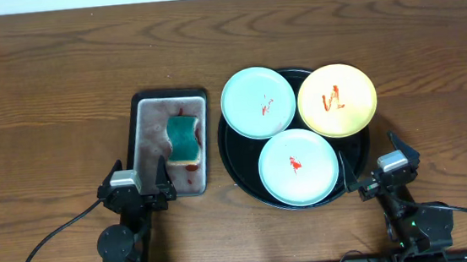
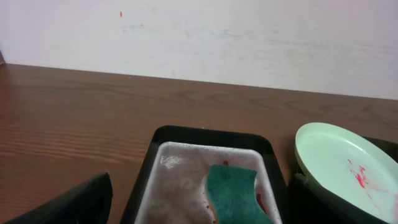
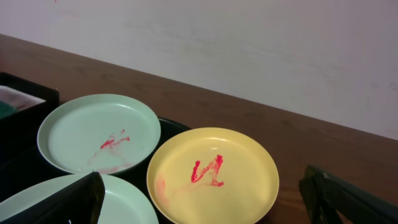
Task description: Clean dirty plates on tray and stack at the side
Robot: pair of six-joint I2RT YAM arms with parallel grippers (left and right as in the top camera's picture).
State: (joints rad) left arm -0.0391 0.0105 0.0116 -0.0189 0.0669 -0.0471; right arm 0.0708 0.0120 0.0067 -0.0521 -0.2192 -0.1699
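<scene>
On the table (image 1: 44, 97), black tray (image 1: 235, 171): carries three, each smeared red. Over the tray's far-left rim, far mint plate (image 1: 257, 103); over its far-right rim, just beside that one, yellow plate (image 1: 337, 99); within the tray's near part, near mint plate (image 1: 298, 166). Just left of the tray, grey pan (image 1: 143, 130): holds a green sponge (image 1: 185, 138) and reddish wet patches. At the pan's near end, left of the tray, left pincer (image 1: 137, 189): gapes wide, grips nothing. Just off the tray's near-right rim, right pincer (image 1: 378, 165): likewise spread wide and empty.
</scene>
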